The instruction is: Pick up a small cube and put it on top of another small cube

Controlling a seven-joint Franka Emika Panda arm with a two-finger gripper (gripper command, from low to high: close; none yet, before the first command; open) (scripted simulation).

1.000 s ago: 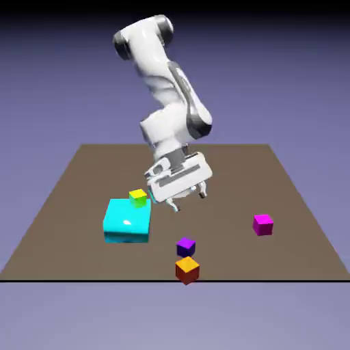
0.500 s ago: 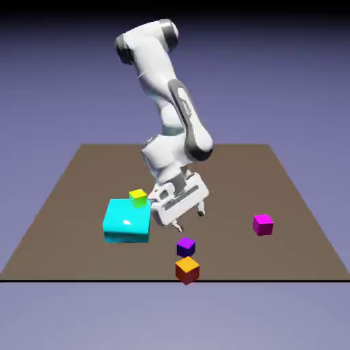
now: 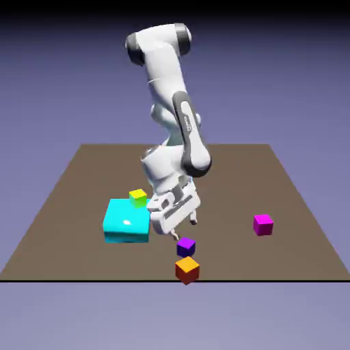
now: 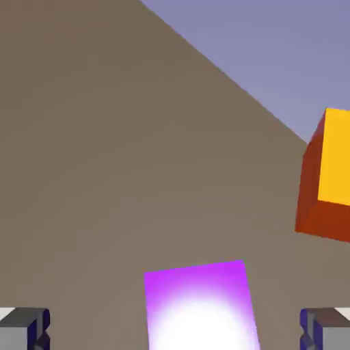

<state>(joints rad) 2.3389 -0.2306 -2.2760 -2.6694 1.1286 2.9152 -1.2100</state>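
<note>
my end effector: fingers spread, nothing gripped
purple cube: on table, below me, between my fingertips' lines in hand view; I judge lowering comes next
orange cube: just beyond purple, near table edge

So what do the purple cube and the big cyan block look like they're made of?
The purple cube looks like smooth plastic or painted material: even colour, with a blown-out white glare on its top in the hand view. The cyan block seems glossy, perhaps plastic too, with a small bright highlight. Neither shows grain; the render can't settle it.
</note>
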